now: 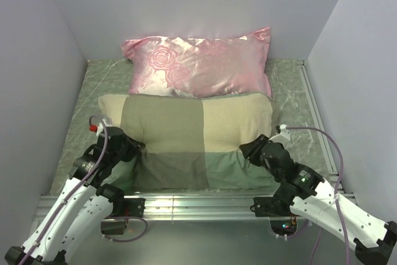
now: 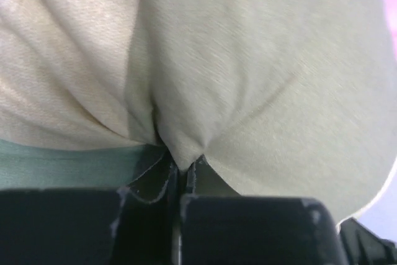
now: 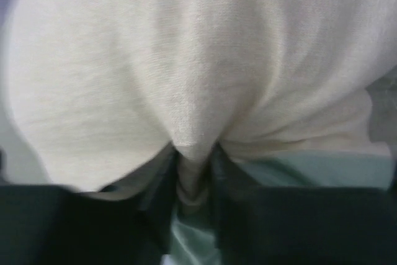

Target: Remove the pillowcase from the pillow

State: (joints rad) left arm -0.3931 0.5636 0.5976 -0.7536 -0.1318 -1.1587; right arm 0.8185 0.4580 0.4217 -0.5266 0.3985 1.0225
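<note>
1. Black left claw (image 2: 184,183) and right claw (image 3: 195,181) each clamp a pinch of the soft green-and-beige checked cloth pillowcase (image 1: 195,136), which lies stuffed on the desk (image 1: 291,91).
2. Grip step; the next move likely calls for dragging cloth off the hidden pillow.

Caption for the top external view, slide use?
Left gripper and right gripper pinch the checked pillowcase, pink rose-patterned pillow behind it.

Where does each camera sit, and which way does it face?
Top external: above, behind the arms, looking down on pillowcase and pink pillow; left gripper, right gripper show.
Left wrist: on left arm, facing pinched pillowcase cloth; own fingers show.
Right wrist: likewise on right arm; own fingers show.
Shared: all see the pillowcase.
</note>
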